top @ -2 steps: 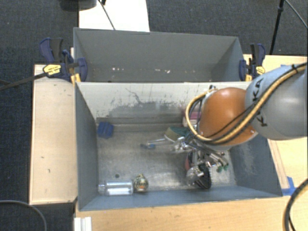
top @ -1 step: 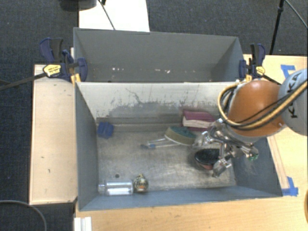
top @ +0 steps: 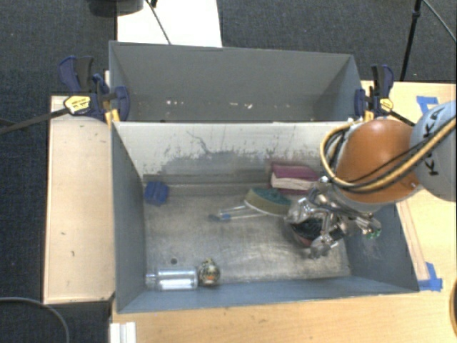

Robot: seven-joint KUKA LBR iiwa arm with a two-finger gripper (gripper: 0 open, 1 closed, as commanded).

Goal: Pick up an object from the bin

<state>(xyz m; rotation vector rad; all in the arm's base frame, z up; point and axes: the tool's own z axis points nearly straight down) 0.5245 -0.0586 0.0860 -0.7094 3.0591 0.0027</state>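
Note:
My gripper (top: 318, 227) is low in the right part of the bin, under the arm's orange cover. Directly below it lies a small dark thing with a red patch (top: 307, 232), partly hidden by the gripper's metal parts. Just left of the gripper lies a brush with a teal oval head (top: 268, 200) and a thin pale handle pointing left. Behind it, against the back wall, sits a maroon and pink block (top: 292, 176).
A small blue piece (top: 156, 192) rests at the back left of the bin floor. A clear plastic bottle (top: 171, 280) and a small golden ball (top: 208, 273) lie along the front wall at the left.

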